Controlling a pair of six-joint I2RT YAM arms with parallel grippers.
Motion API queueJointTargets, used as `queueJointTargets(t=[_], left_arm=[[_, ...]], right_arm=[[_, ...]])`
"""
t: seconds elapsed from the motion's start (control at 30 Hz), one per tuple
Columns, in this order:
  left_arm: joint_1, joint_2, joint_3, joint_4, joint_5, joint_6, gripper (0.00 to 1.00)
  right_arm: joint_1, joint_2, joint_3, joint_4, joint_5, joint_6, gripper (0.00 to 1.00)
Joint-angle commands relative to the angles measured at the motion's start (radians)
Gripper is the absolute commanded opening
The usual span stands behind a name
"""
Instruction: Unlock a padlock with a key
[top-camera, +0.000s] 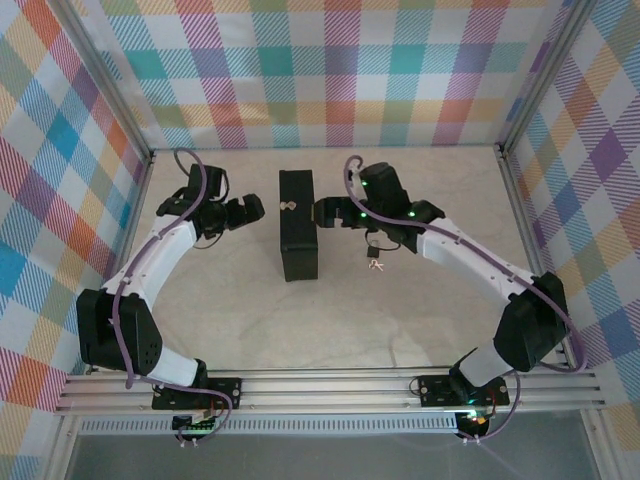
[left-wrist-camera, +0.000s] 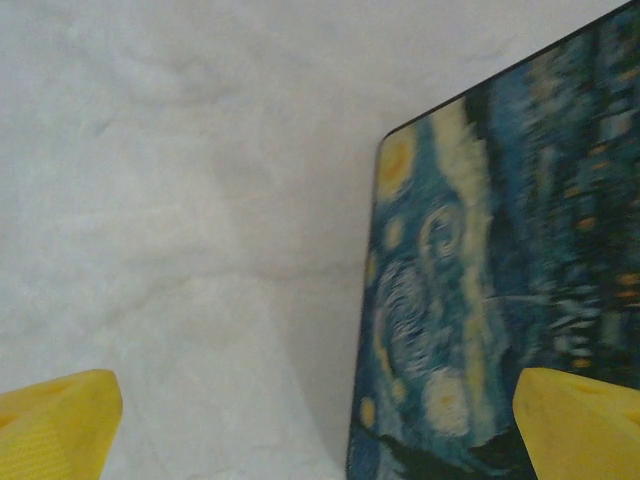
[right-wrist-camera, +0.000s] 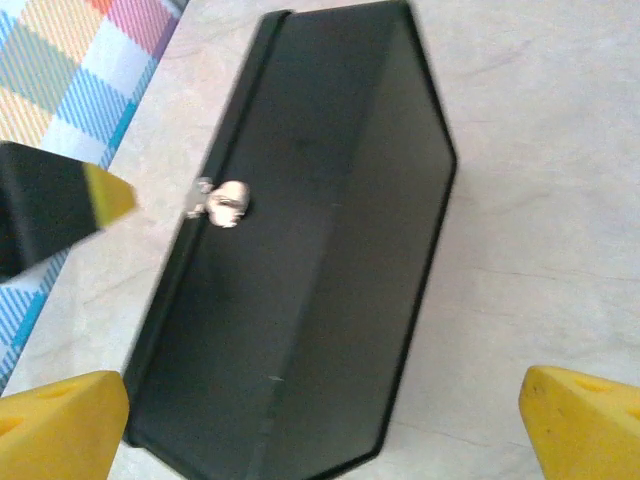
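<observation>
Right jaws: the right gripper (right-wrist-camera: 320, 430) is spread wide, its yellow tips far apart and nothing pinched between them
Left jaws: the left gripper (left-wrist-camera: 320, 430) is spread wide too and holds nothing; one tip hangs over the table (top-camera: 240, 310), the other over the painted lid (left-wrist-camera: 500, 260)
Facing the jaws: the box (top-camera: 298, 228) stands between the two grippers, long axis running far to near, with a silvery latch (right-wrist-camera: 225, 203) on it
Padlock: the padlock (top-camera: 372, 257) lies on the table just right of the box, beneath the right arm's wrist
Key: the key (top-camera: 378, 267) is touching or just beside the padlock on its near side; we cannot tell whether it sits in the lock
Direction from the jaws: the right jaws point left at the box, so the padlock lies behind them, toward the arm bases
Padlock's axis: too small for us to read
Nearer arm: the right; the box stands between the left gripper and the padlock
Our judgement: the right gripper must draw back from the box and turn toward the near edge before it can reach either piece
</observation>
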Motion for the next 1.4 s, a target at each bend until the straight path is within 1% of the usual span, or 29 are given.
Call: queueJointTargets(t=[0.0,0.23,0.37,0.6,0.7,0.8,1.03,1.2,1.37], left_arm=[[0.015,-0.001,-0.007,-0.060,-0.037,-0.057,1.00],[0.034,-0.009,-0.046,-0.055,-0.043,-0.088,1.00],[0.034,-0.010,-0.058,-0.055,-0.051,-0.095,1.00],[-0.001,-0.045,-0.100,-0.058,-0.088,-0.117,1.00],[-0.005,-0.046,-0.124,-0.049,-0.075,-0.137,1.00],[-0.013,-0.042,-0.146,-0.027,-0.059,-0.152,1.00],[-0.028,-0.027,-0.156,-0.029,-0.084,-0.149,1.00],[-0.028,-0.036,-0.161,-0.026,-0.097,-0.160,1.00],[-0.028,-0.038,-0.161,-0.023,-0.099,-0.161,1.00]], right_arm=[[0.052,0.091,0.098,-0.171,0.069,0.033,1.00],[0.135,0.218,0.255,-0.274,0.165,0.029,1.00],[0.166,0.271,0.313,-0.296,0.191,0.030,1.00],[0.187,0.291,0.317,-0.260,0.204,0.078,1.00],[0.190,0.312,0.333,-0.264,0.196,0.092,1.00],[0.192,0.306,0.310,-0.208,0.173,0.115,1.00],[0.198,0.306,0.315,-0.158,0.162,0.127,1.00],[0.199,0.355,0.361,-0.227,0.179,0.108,1.00],[0.201,0.397,0.389,-0.249,0.193,0.097,1.00]])
